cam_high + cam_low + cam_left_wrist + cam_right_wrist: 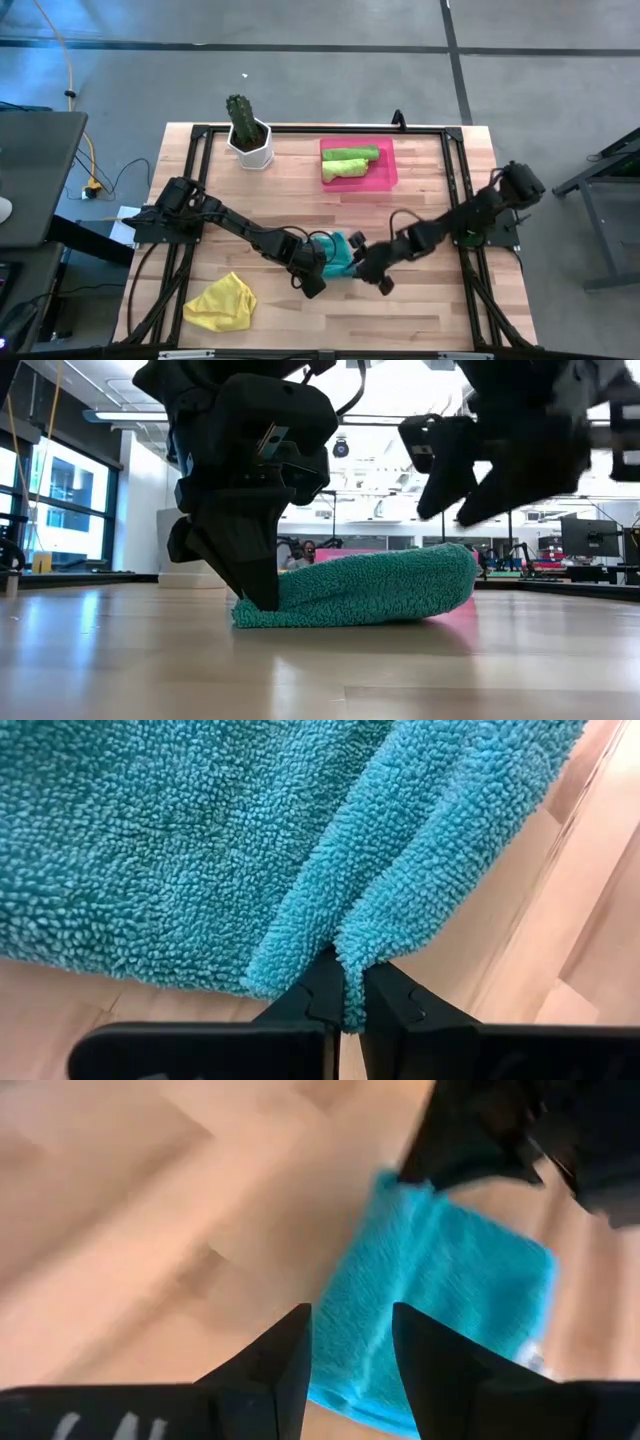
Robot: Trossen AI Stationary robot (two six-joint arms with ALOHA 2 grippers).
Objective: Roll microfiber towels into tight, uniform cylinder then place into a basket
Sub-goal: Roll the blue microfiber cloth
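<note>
A teal towel (pixel 338 256), folded into a thick bundle, lies on the table's middle near part; it also shows in the low view (pixel 370 588). My left gripper (pixel 318 272) is shut on its left end. My right gripper (pixel 366 264) is open just right of and above the towel (pixel 440 1300), touching nothing; in the low view it hangs above the towel's right end (pixel 465 485). Two lime green rolled towels (pixel 350 162) lie in the pink basket (pixel 388 178). A yellow towel (pixel 222 300) lies crumpled at the near left. My left gripper pinches a folded edge of the teal towel (pixel 352 958) between its two fingertips (pixel 318 992), at the towel's left end. The fingers slant down from the table's left, reaching the tabletop (pixel 258 592). The towel rests on the table, slack.
A white pot with a cactus (pixel 248 138) stands at the far left of the table. A black frame (pixel 200 135) runs around the table's edges. Bare wood lies between the teal towel and the basket.
</note>
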